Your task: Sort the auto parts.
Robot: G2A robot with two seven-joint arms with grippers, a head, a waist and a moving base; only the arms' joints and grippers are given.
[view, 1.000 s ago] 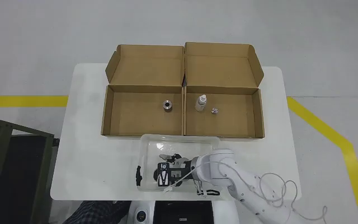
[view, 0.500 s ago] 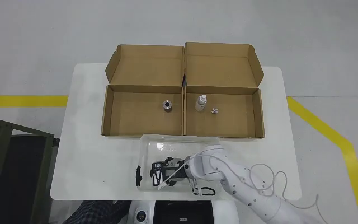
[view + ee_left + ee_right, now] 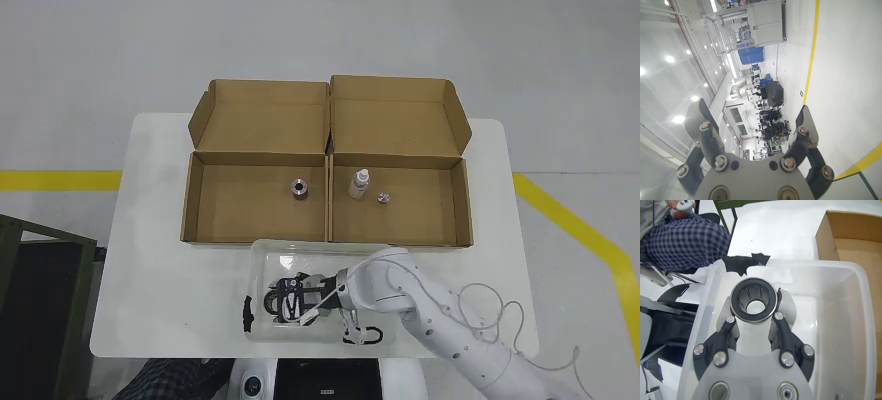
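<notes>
My right gripper (image 3: 754, 299) is shut on a cylindrical bearing (image 3: 753, 311), a metal sleeve with black end rings and a hollow bore. It holds the bearing inside the clear plastic bin (image 3: 857, 279), near the bin's left end. From above, the right gripper (image 3: 287, 300) sits low in the bin (image 3: 320, 243) at the table's front. My left gripper (image 3: 753, 108) is open with nothing between its fingers and faces out into the room.
Two open cardboard boxes stand side by side behind the bin. The left box (image 3: 215, 210) holds a round metal part (image 3: 298, 186). The right box (image 3: 430, 215) holds a white bottle-shaped part (image 3: 358, 183) and a small metal part (image 3: 382, 197). Black tape (image 3: 745, 263) marks the bin's rim.
The right arm has shifted a little to the left and toward the boxes inside the bin. The parts in the boxes have not moved.
</notes>
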